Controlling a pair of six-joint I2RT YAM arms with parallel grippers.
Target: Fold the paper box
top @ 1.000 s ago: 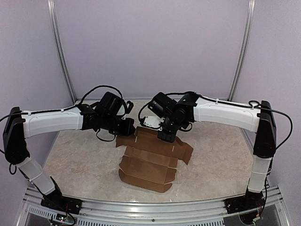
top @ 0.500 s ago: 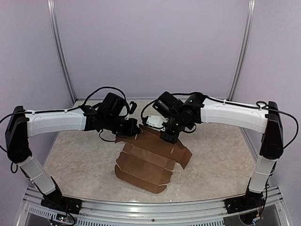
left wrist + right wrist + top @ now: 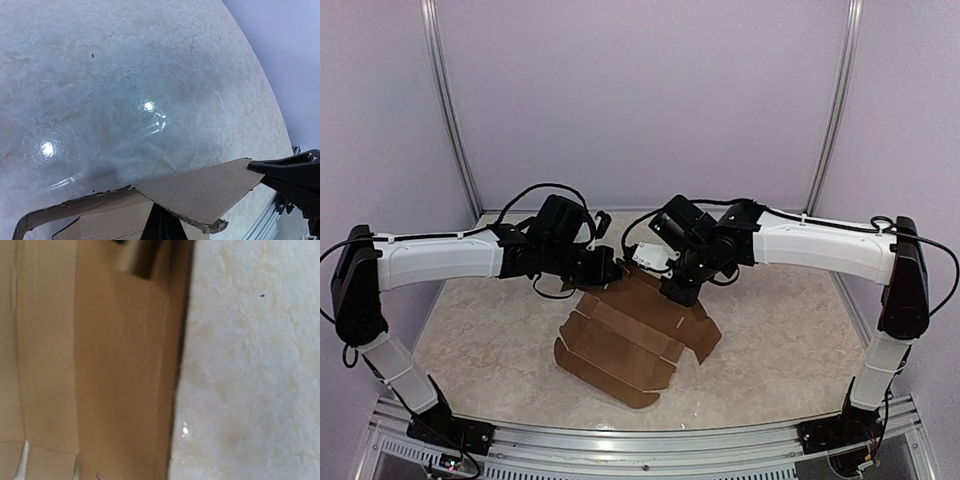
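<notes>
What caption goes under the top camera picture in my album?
Left gripper and right gripper meet at the far edge of the brown paper box on the table.

Top view: far edge of paper box [image 3: 620,342] hidden under left gripper [image 3: 608,270] and right gripper [image 3: 678,291]. Fingertips of both covered by wrist bodies, contact w/ box not visible. R wrist view: blurred mainly at the top, box cut off by frame. L wrist view: box cut off at bottom.

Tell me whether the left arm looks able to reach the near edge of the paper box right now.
Probably yes. The paper box has its near edge uncovered, and the left hand sits at the box's far left corner. The right hand is at the far edge, out of the way.
</notes>
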